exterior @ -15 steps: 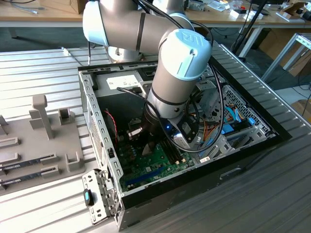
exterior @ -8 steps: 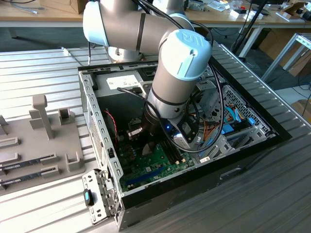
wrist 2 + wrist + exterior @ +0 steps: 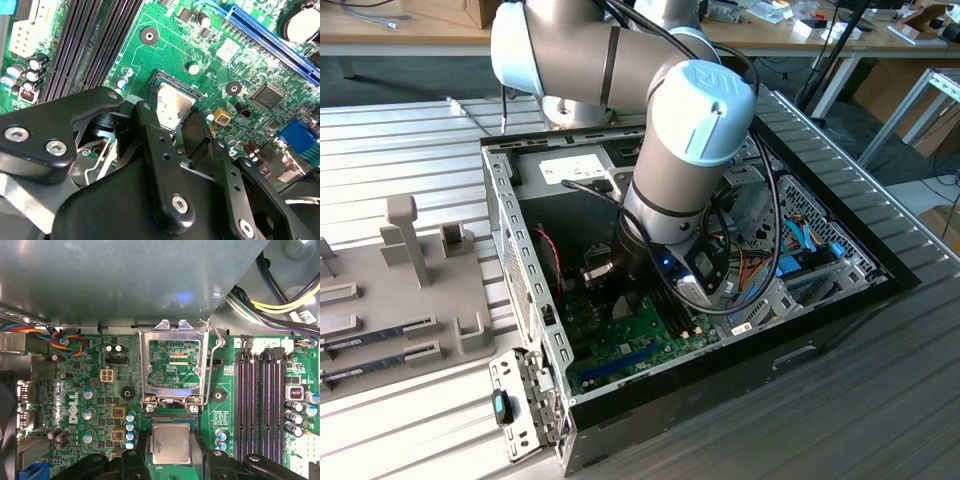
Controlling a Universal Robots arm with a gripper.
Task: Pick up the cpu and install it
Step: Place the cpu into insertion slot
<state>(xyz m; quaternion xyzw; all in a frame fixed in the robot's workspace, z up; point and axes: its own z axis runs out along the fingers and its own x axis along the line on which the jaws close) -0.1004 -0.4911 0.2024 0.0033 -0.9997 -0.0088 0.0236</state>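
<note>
Room: workshop, cluttered benches along the back.
Surface: slatted metal table point(image 3: 880, 400); open case point(image 3: 500, 200) lies on it, grey tray point(image 3: 380, 290) at the exterior view's left.
Arm: arm point(image 3: 690, 170) reaches down into the case, wrist low over the green board point(image 3: 630, 335).
Frame: metal frame point(image 3: 145, 365) is flipped back, its lever point(image 3: 218, 347) raised; bare board shows through its window.
Socket: socket point(image 3: 167, 79) is uncovered, its dark rim just beside the frame's hinge; memory slots point(image 3: 250, 405) run well to one side.
Cpu: cpu point(image 3: 171, 440) sits level, silver plate up, inside the socket's outline. Whether it is seated or a shade above, I cannot tell.
Gripper: my gripper point(image 3: 171, 450) is narrowed to the cpu's width; fingers point(image 3: 155, 145) lie against two opposite edges, the plate showing between them. I read that as a hold on the cpu.
Handling: light, stiff, flat. The metal plate looks smooth, so likely slippery under a flat pad; the underside contacts and the socket beneath are probably fragile.
Grip point: the two opposite side edges, as now, kept square, never the top or underside. A tilt would risk binding in the socket, so my judgement is low force and level travel.
Progress: cpu at the socket; frame not closed, lever not latched.
</note>
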